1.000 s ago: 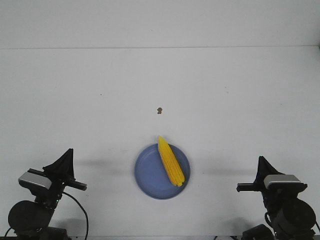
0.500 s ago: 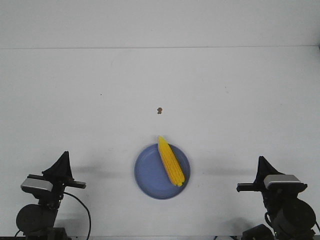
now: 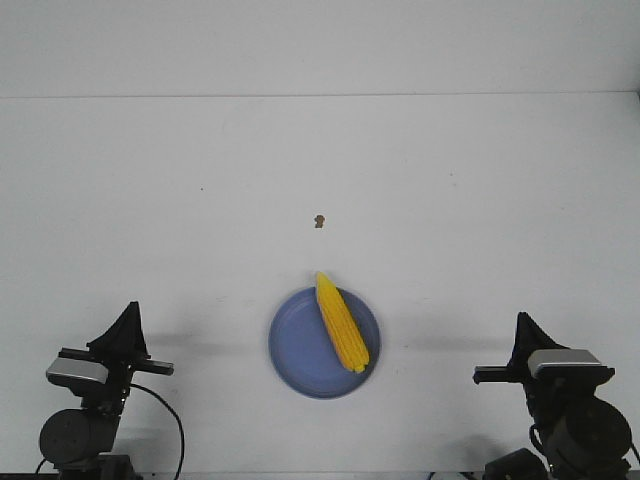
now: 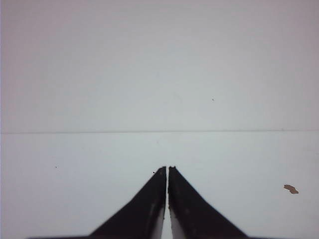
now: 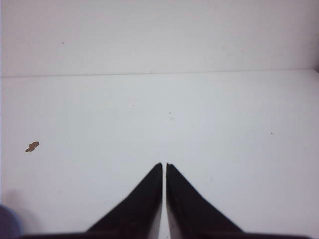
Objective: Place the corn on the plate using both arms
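The yellow corn (image 3: 340, 323) lies slantwise on the blue plate (image 3: 298, 350) near the table's front middle, its tapered tip reaching over the plate's far rim. My left gripper (image 3: 130, 312) sits low at the front left, well away from the plate, its jaws shut on nothing (image 4: 167, 169). At the front right my right gripper (image 3: 521, 322) is likewise drawn back and shut with nothing in it (image 5: 164, 165). A sliver of the plate (image 5: 7, 222) shows at the edge of the right wrist view.
A tiny brown speck (image 3: 318, 221) lies on the white table beyond the plate; it also shows as a speck (image 4: 291, 189) in the left wrist view and a speck (image 5: 32, 146) in the right. The table's far edge meets a white wall.
The left arm has drawn back and sunk a little lower at the front left. The right arm, corn and plate have not moved.
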Motion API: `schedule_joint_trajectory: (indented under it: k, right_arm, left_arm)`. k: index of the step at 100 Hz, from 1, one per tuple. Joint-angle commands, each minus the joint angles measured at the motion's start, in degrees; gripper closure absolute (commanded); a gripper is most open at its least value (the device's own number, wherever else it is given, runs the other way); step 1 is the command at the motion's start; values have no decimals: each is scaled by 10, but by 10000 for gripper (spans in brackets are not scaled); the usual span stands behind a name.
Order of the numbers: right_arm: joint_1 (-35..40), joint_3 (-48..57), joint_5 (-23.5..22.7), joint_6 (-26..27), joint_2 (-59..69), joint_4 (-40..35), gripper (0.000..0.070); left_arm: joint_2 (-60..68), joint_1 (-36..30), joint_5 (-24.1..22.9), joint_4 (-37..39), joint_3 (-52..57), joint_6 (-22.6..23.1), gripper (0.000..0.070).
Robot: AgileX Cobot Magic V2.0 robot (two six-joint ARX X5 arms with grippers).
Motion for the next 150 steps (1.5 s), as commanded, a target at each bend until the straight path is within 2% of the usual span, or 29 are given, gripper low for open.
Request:
schedule_joint_trajectory:
  k: [1,104,119,130,150]
  right_arm:
    - [2,1,2,2,-1,6,683]
    - [2,1,2,2,-1,6,683]
    - [-9,1,-1,-11,-2,10,683]
    - [-37,-2,-34,-17,-2,16,683]
    - [-100,-18,-141,-77,-9,72,683]
  left_arm:
    - [-1,2,-2,7,-12,-7,694]
    - [-1,2,-2,6,-11,-12,688]
    - [-1,2,-2,6,-11,-12,688]
    - [-1,2,-2,6,-11,-12,688]
    - [-1,2,-2,6,-11,-12,688]
